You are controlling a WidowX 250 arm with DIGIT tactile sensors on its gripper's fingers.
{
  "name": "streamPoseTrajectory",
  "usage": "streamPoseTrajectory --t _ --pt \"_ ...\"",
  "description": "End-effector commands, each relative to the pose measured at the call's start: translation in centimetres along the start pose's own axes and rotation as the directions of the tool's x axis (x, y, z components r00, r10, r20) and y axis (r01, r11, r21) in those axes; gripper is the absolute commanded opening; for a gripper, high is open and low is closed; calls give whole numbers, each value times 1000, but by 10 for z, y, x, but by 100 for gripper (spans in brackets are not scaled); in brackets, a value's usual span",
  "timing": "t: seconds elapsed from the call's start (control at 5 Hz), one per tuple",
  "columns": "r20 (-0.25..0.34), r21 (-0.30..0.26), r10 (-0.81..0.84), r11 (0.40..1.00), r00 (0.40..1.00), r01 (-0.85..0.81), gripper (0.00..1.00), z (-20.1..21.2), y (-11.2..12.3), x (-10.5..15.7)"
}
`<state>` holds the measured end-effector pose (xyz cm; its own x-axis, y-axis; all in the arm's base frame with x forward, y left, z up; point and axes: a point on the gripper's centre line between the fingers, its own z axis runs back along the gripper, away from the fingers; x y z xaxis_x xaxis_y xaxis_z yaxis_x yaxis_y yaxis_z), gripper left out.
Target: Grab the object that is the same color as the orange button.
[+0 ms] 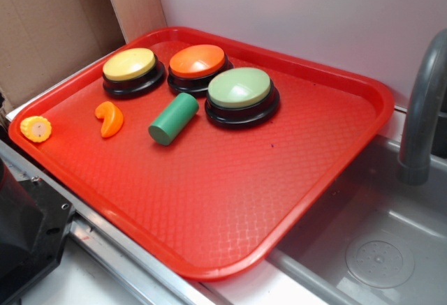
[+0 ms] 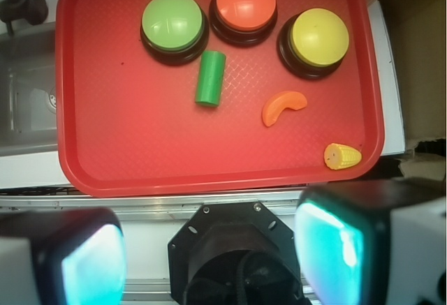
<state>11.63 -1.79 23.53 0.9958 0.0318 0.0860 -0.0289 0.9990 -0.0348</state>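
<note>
Orange crescent piece (image 1: 110, 118) lies flat on the red tray (image 1: 230, 200), exterior view, toward the tray's left side. It sits near of the yellow button (image 1: 131, 68) and left of the green cylinder (image 1: 173, 118), apart from both. Orange button (image 1: 198, 63) stands at the far edge, between the yellow button and the pale green button (image 1: 240, 92). Yellow corn-like piece (image 1: 35, 129) rests on the tray's left rim. Grey faucet (image 1: 422, 102) and sink at right. Only a bit of the gripper appears in this view, at the top left corner.

Wrist view, looking down from off the tray: the order is mirrored. Crescent (image 2: 283, 107) lies right of centre, just below the yellow button (image 2: 319, 38), with the cylinder (image 2: 209, 77) to its left and the corn piece (image 2: 341, 156) at the lower right corner. Orange button (image 2: 245, 3) is top centre. Gripper (image 2: 209, 256) has its two fingers (image 2: 328, 246) spread wide at the frame bottom, nothing between them, over the bench edge rather than the tray.

Progress, judged: nothing done. Crescent untouched; reach, descent, closing and lift all remain.
</note>
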Motion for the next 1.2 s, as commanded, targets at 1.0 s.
streamPoseTrajectory --t 1.0 --pt "222 -53 739 661 636 -749 100 -129 96 51"
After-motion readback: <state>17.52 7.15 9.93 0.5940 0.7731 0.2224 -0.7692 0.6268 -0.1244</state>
